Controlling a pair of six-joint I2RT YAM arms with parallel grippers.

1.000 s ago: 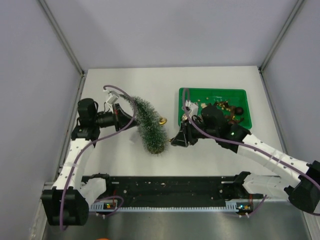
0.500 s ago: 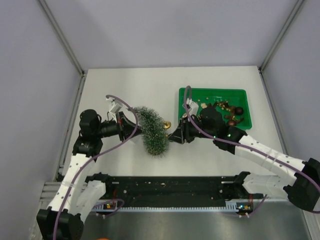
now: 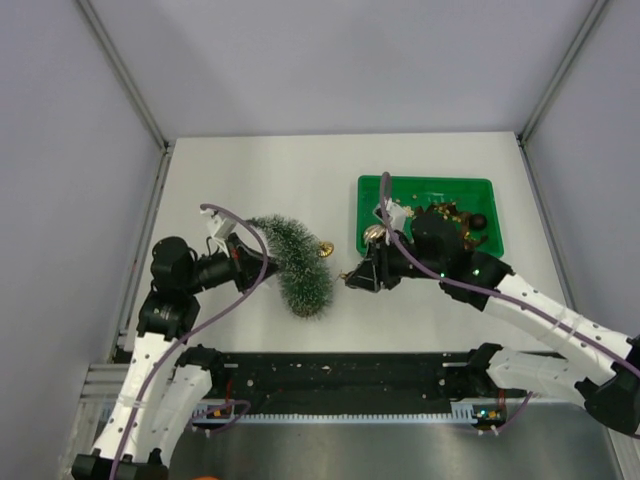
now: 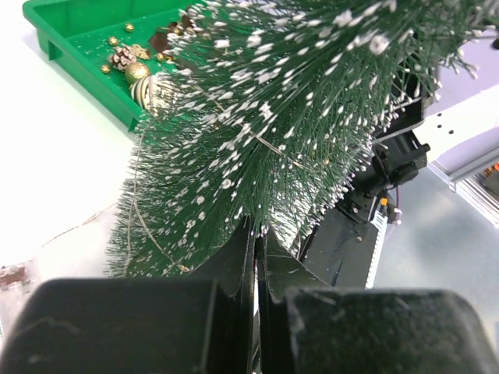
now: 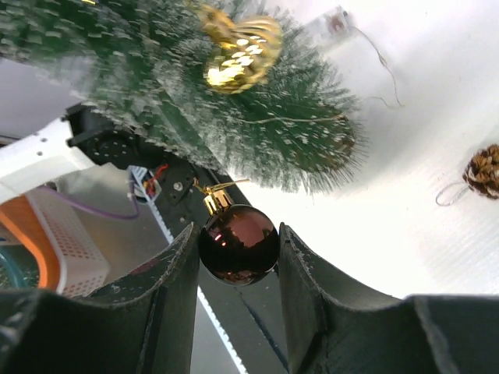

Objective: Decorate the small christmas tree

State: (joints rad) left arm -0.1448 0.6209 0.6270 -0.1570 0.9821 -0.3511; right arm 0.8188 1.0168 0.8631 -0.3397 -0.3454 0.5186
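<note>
Top external: left gripper (image 3: 248, 268) has just finished closing. Its jaws are together, pinched into the bristles of the small christmas tree (image 3: 295, 265) from its 9 o'clock side. The tree has swung slightly toward 6 o'clock with the arm and sits tilted mid-table, green tray (image 3: 425, 183) at its 2 o'clock. Right gripper (image 3: 352, 278) has the same grip, clamped on a dark red bauble (image 5: 238, 243) just off the tree's 3 o'clock. A gold ornament (image 3: 325, 247) already hangs there. My read: the tree is now braced, so the bauble hang comes next. Its hook needs to catch a branch.
</note>
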